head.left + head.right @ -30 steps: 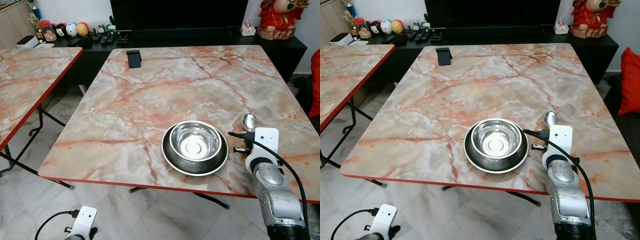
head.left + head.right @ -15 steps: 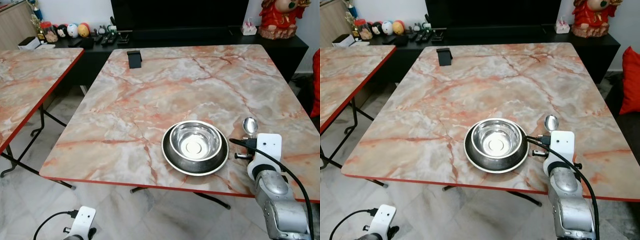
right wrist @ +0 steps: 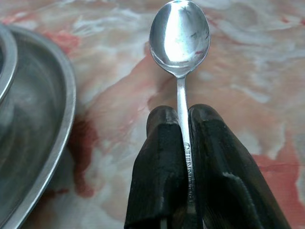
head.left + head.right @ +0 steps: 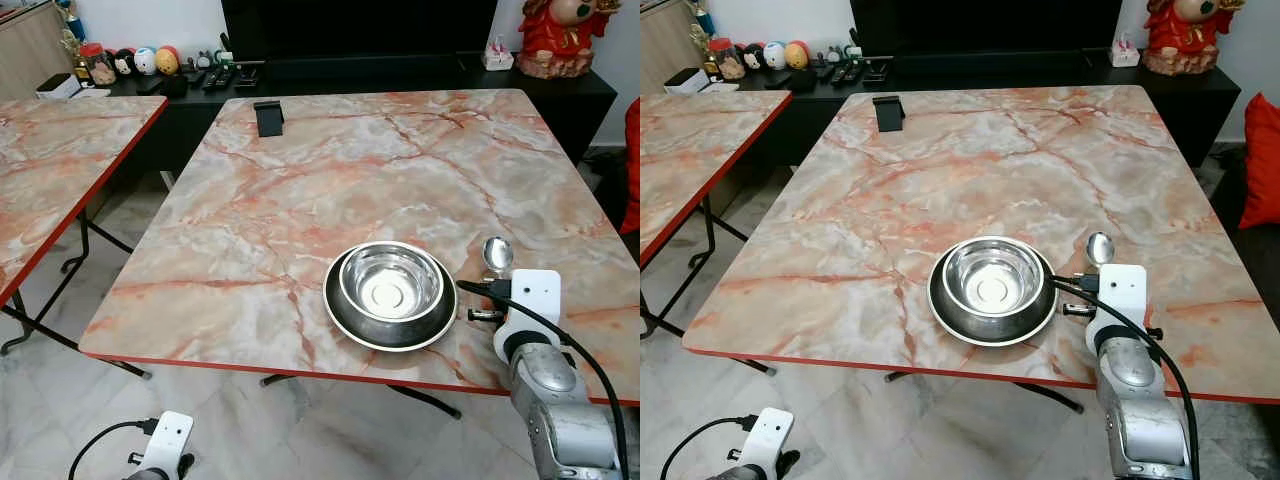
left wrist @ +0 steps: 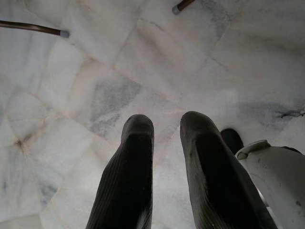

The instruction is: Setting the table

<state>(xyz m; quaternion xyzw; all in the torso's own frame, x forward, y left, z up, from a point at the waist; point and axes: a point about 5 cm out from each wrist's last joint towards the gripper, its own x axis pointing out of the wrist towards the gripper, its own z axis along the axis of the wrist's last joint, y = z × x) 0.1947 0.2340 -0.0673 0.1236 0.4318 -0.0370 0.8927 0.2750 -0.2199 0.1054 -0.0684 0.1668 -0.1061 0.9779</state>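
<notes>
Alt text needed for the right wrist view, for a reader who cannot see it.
The right gripper pinches the handle of a metal spoon between its two black fingers, bowl pointing away over the marble table. The rim of a steel plate curves alongside.

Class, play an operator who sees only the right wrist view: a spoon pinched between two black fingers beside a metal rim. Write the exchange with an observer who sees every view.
Operator: What is that rim?
Observer: A steel bowl sits in a dark plate, to the left of the spoon.
Operator: How near the table's edge am I?
Observer: The right gripper is over the table, close to its near red edge.
Operator: And the other arm?
Observer: The left gripper hangs idle over the floor tiles, holding nothing.
</notes>
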